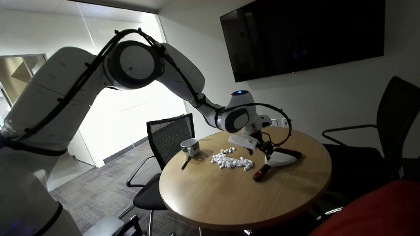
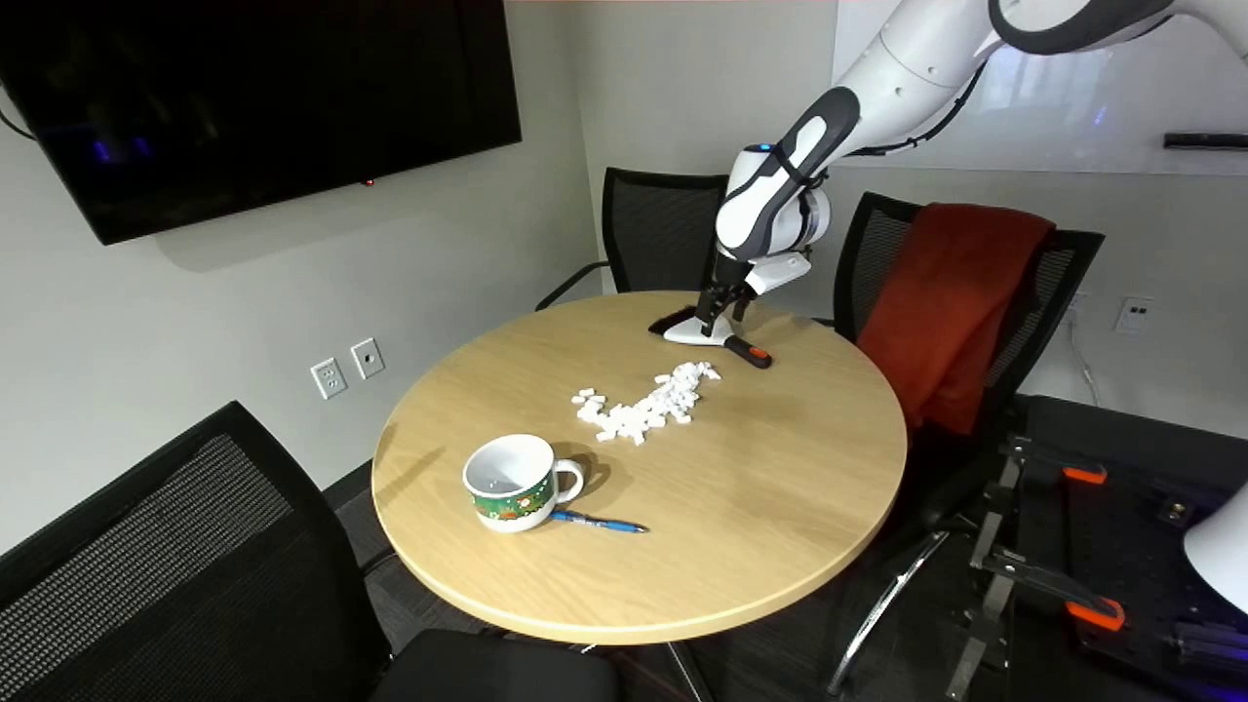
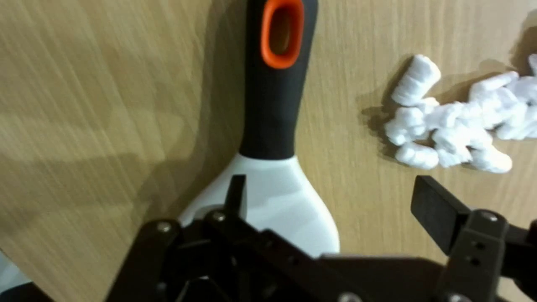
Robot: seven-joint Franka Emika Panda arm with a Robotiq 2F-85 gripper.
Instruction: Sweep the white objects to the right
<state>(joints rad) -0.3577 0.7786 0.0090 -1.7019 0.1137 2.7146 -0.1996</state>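
White pieces point(image 1: 229, 162) lie in a loose, curved band near mid-table, in an exterior view right of the mug point(image 1: 194, 149) & pen point(image 1: 186, 163) and left of the brush point(image 1: 280, 160), touching none; the gripper point(image 3: 329, 191) stands wide w/ nothing held, one finger point(image 3: 236, 192) over the brush's white body, the other out over bare wood on the pieces' side; step in hand is prob. gripping the brush, best done by centring the jaws astride it, closing square & keeping bristles level w/ the wood; the sweep, if right is as seen here, should start mug side in short, low strokes, tho' mug & pen crowd that approach; the round table point(image 1: 236, 196) offers bare wood on the near side; toward its right edge, pieces could roll off.
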